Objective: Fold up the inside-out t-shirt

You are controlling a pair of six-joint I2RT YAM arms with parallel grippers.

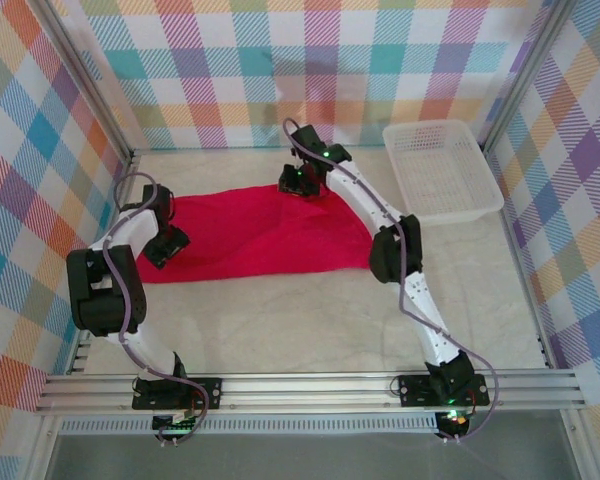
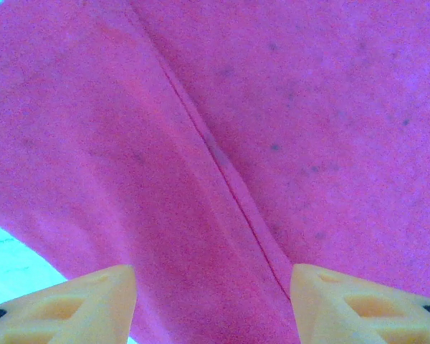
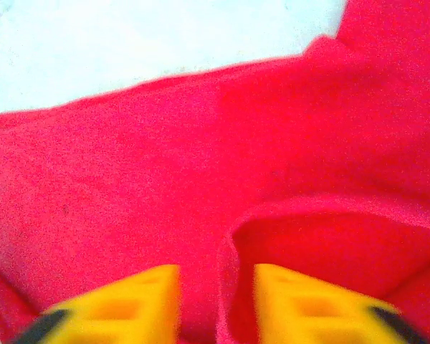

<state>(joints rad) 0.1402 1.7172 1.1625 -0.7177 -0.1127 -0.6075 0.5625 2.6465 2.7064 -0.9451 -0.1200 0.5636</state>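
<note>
Our left gripper (image 2: pixel 213 278) stands open, its fingers spread over a seam at the left end of the red t-shirt (image 1: pixel 250 235). Our right gripper (image 3: pixel 216 279) sits at the shirt's far edge with a raised fold between its fingers; we cannot tell whether it clamps. The shirt lies spread across the table (image 1: pixel 310 320), left of a white basket (image 1: pixel 455 213).

There is one red t-shirt (image 1: pixel 250 235), lying across the middle of the one table (image 1: pixel 300 330). One white basket (image 1: pixel 455 213) sits at the far right. There are two arms, the left arm (image 1: pixel 105 285) and the right arm (image 1: pixel 415 290), and two grippers, the left gripper (image 1: pixel 170 245) and the right gripper (image 1: pixel 298 185).
</note>
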